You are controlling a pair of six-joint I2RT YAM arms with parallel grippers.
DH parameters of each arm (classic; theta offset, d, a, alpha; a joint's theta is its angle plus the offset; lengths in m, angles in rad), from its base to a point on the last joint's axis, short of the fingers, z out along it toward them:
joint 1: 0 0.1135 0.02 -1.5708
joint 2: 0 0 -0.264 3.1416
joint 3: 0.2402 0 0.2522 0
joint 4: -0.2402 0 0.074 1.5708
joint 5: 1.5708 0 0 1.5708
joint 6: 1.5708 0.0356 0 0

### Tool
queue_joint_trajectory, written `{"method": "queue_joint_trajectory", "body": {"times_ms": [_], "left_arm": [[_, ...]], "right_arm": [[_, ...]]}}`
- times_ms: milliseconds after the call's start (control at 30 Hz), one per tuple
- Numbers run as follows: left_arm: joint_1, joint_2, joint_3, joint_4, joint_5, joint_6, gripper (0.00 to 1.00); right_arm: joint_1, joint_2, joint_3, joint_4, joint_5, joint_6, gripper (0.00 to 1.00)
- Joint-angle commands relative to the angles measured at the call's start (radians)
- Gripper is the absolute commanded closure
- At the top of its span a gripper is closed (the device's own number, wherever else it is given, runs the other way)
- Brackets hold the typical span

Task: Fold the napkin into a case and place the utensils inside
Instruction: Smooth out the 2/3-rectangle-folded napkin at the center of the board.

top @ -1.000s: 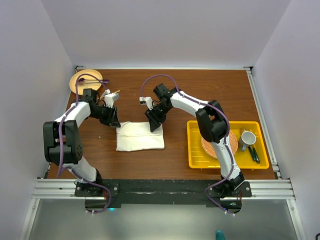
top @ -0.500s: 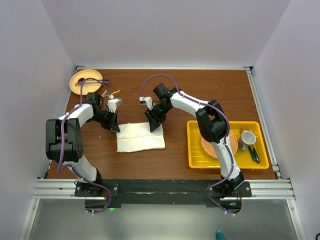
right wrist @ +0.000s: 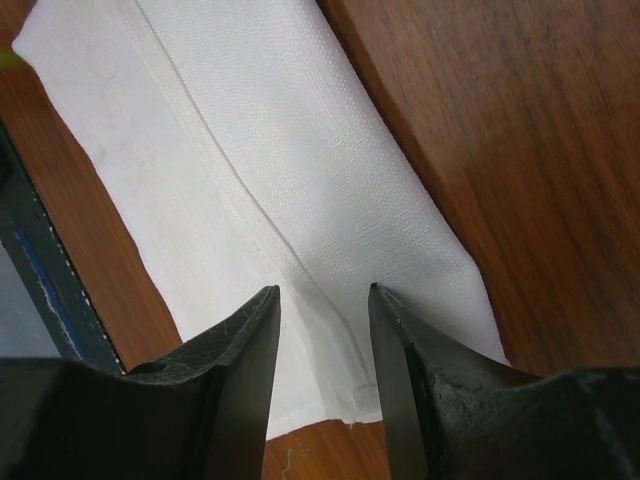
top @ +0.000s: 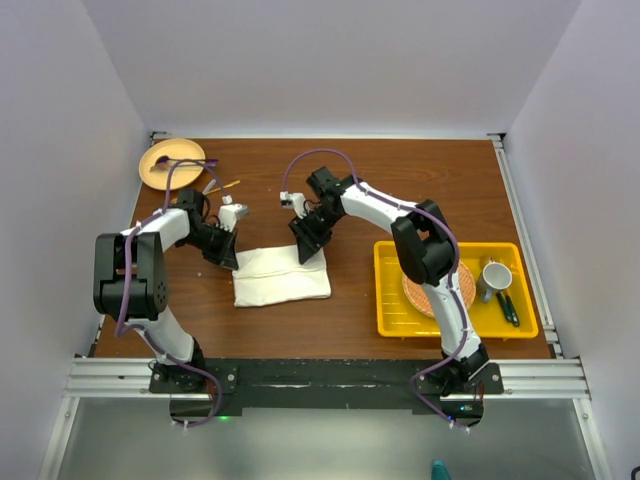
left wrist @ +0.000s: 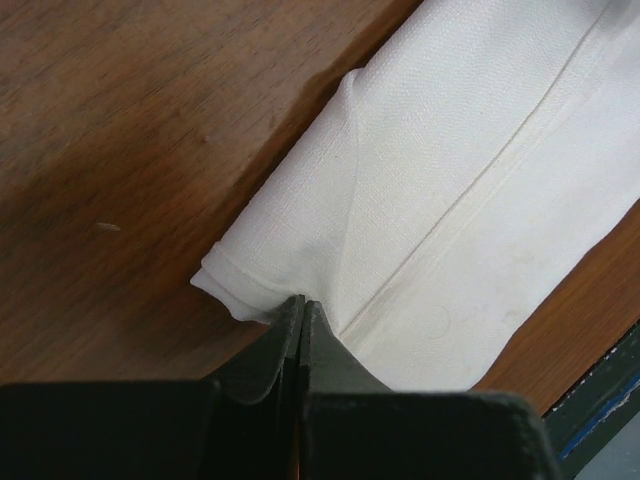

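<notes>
The cream-white napkin [top: 282, 278] lies folded into a rectangle on the wooden table. My left gripper [top: 230, 258] is shut, and its tips [left wrist: 301, 302] touch the napkin's [left wrist: 450, 180] far left corner; no cloth shows between the jaws. My right gripper [top: 308, 252] is open over the napkin's far right end, its fingers [right wrist: 322, 290] straddling the seam of the cloth [right wrist: 250, 150]. The gold utensils [top: 224, 187] lie on the table behind the left gripper, partly hidden by the arm.
A tan plate [top: 165, 160] sits at the far left corner. A yellow tray [top: 455, 246] at the right holds a woven orange mat [top: 415, 292], a cup [top: 495, 275] and dark green-handled utensils [top: 508, 307]. The right arm crosses over the tray.
My left gripper has moved nearer and slightly right, down to the napkin's far left corner. The right gripper has stayed over the napkin's far right end.
</notes>
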Motion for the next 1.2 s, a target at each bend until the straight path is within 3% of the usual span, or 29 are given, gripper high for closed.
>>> {"method": "queue_joint_trajectory", "body": {"times_ms": [0,67,200,367,567,867,1167], "left_arm": [[-0.011,0.046,-0.022,0.019,-0.085,0.056,1.00],[-0.012,0.044,-0.028,0.030,-0.085,0.059,1.00],[-0.011,0.041,-0.037,0.049,-0.080,0.065,1.00],[-0.011,0.046,-0.048,0.074,-0.080,0.068,1.00],[-0.011,0.043,-0.066,0.099,-0.074,0.070,1.00],[-0.012,0.035,-0.092,0.129,-0.075,0.065,1.00],[-0.012,0.017,-0.106,0.140,-0.085,0.070,1.00]], "right_arm": [[-0.015,-0.058,0.019,0.064,-0.098,0.134,0.54],[-0.016,-0.089,0.014,0.148,-0.143,0.194,0.55],[-0.015,-0.150,-0.073,0.425,-0.217,0.476,0.55],[-0.004,-0.072,-0.107,0.766,-0.258,0.847,0.62],[0.037,0.006,-0.124,1.030,-0.235,1.122,0.66],[0.097,0.084,-0.118,1.132,-0.156,1.259,0.70],[0.109,0.147,-0.133,1.038,-0.047,1.252,0.76]]}}
